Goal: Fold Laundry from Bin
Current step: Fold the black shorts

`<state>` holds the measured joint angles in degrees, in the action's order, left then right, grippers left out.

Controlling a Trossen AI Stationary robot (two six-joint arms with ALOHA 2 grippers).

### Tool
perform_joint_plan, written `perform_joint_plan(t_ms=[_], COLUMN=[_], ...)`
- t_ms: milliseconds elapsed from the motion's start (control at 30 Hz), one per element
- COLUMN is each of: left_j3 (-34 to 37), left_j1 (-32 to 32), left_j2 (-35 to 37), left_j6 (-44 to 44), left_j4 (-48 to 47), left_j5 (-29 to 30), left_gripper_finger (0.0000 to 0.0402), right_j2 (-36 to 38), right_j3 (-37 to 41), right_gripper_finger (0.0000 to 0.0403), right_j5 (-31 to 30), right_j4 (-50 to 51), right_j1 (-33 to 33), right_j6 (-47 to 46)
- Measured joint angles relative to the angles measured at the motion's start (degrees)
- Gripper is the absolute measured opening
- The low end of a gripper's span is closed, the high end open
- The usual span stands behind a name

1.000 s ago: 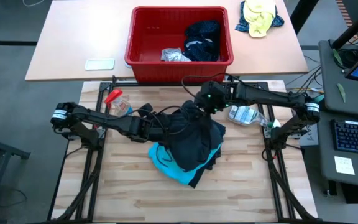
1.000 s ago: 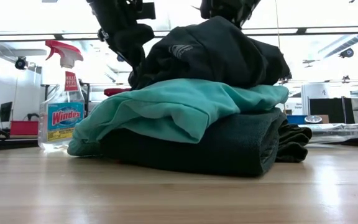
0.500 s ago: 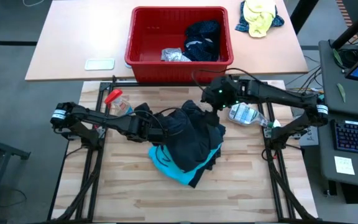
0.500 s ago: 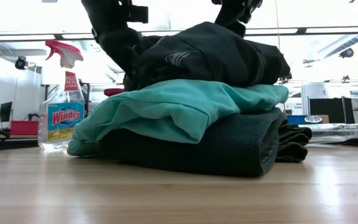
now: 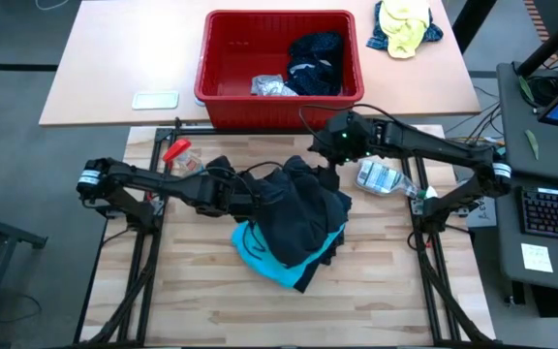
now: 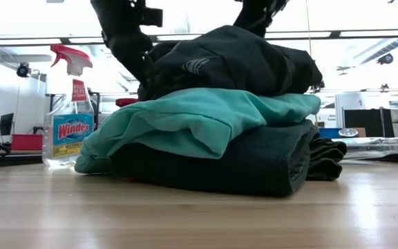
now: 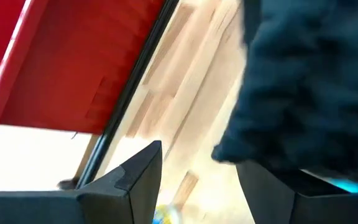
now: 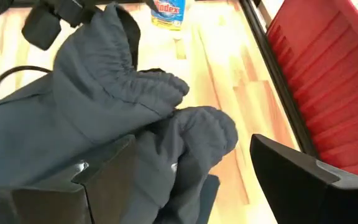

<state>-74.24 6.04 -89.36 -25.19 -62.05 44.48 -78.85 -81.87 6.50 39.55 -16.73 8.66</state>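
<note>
Three garments form the stack on the wooden table [image 5: 201,310], and only the low view separates them: a black garment [image 6: 233,62] on top, a turquoise one [image 6: 199,121] beneath and a dark grey one [image 6: 254,162] at the bottom, with a Windex spray bottle [image 6: 68,124] at their left. From above, the left gripper [image 5: 243,197] sits at the stack's left edge, its wrist view showing parted jaws holding nothing, while the right gripper [image 5: 325,167] hovers at the far right edge, jaws wide and empty. Behind them the red bin [image 5: 223,68] holds more laundry [image 5: 313,60], a dark navy piece and a silvery-grey one
</note>
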Motion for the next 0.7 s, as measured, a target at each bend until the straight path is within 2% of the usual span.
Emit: perform_joint_plan(t_ms=[133, 233, 367, 500, 700], left_j3=[0.0, 0.0, 0.0, 0.0, 0.0], left_j1=[-0.04, 0.02, 0.16, 0.56, 4.2], left_j2=[1.01, 1.94, 2.56, 2.69, 2.84], left_j6=[-4.43, -7.41, -8.35, -8.21, -4.33], left_j4=[-8.3, -12.11, -12.08, -12.08, -11.73], left_j5=[2.7, 2.97, 2.93, 2.34, -1.59], left_gripper_finger=[0.02, 0.021, 0.0217, 0.0217, 0.0217], right_j2=[-0.59, -1.34, -2.4, -3.18, -4.63], right_j3=[1.59, 3.86, 6.21, 7.13, 7.13], right_gripper_finger=[0.0301, 0.0297, 0.0291, 0.0288, 0.0288], right_j5=[0.37, 4.21, 10.41, 12.03, 15.86], right_j4=[-2.36, -3.96, -5.9, -8.26, -8.72], right_j1=[-1.65, -3.58, -5.98, -7.72, -8.28], right_j6=[1.03, 0.97, 0.09, -1.08, -1.29])
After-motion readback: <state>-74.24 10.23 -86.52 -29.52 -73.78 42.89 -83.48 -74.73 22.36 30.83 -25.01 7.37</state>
